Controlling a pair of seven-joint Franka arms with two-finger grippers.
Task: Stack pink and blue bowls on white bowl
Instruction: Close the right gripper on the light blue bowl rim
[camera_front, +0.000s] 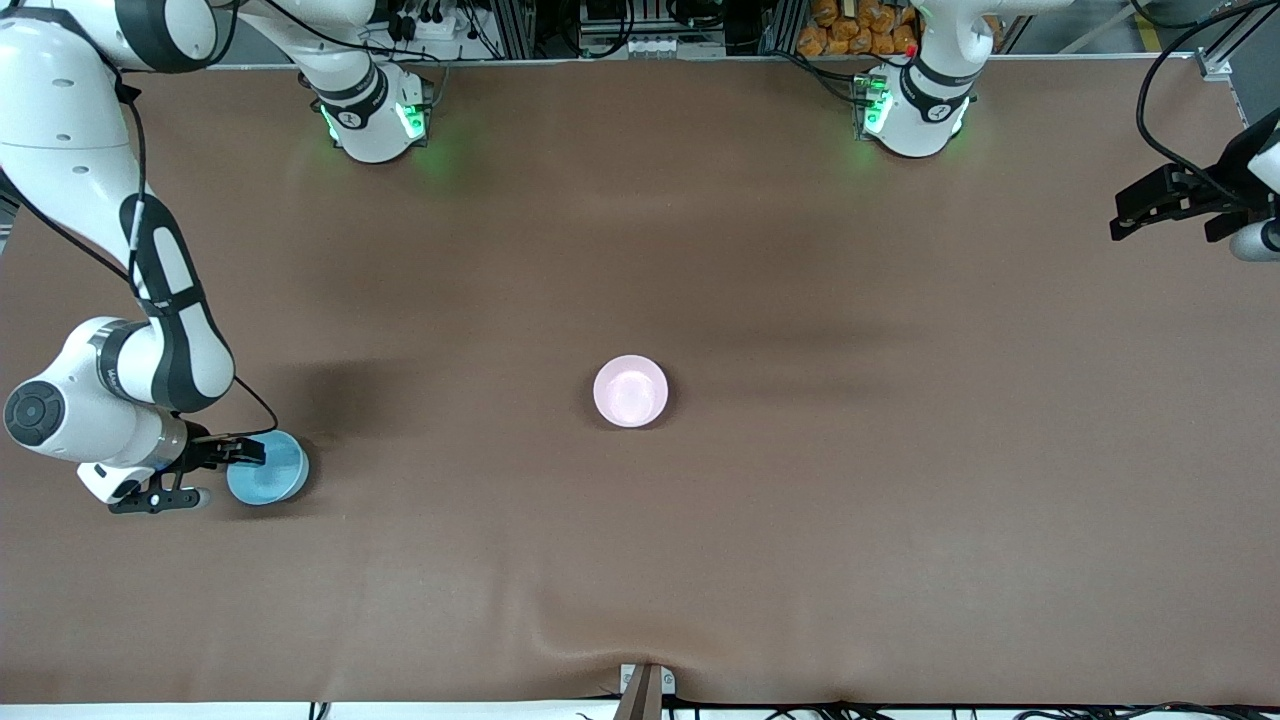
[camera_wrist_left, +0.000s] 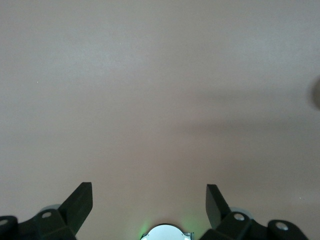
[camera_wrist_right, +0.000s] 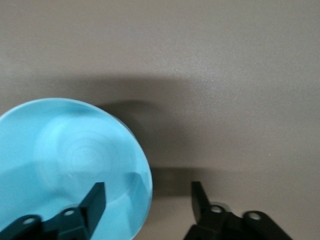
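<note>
At the right arm's end of the table, near the front camera: blue bowl (camera_front: 268, 467), light sky blue, glossy, upright, hollow facing up.
Right gripper (camera_front: 212, 472): low at the blue bowl's rim, fingers spread apart. Right wrist view (camera_wrist_right: 148, 197): 1 finger (camera_wrist_right: 93, 201) over the bowl's (camera_wrist_right: 70, 165) inside, the other finger just outside the wall, rim between the 2. Not closed on the rim; whether either finger touches it cannot be told.
Right arm (camera_front: 150, 300): comes from its base at the table's back edge, bends down toward the blue bowl; dark shadow on the cloth beside it.
Table centre: pink bowl (camera_front: 631, 391), pale pink, glossy, upright. Well apart from the blue bowl, toward the left arm's end relative to it, and farther from the front camera.
White bowl: cannot be made out as a separate thing in the front view.
Left gripper (camera_front: 1165, 205): at the left arm's end of the table, over bare cloth, well apart from both bowls; arm waits. Left wrist view (camera_wrist_left: 149, 202): 2 fingers wide apart, brown cloth below, a white arm base showing between them at the bottom edge.
Table (camera_front: 900, 450): brown cloth cover, slight wrinkle near the front edge at mid-width.
</note>
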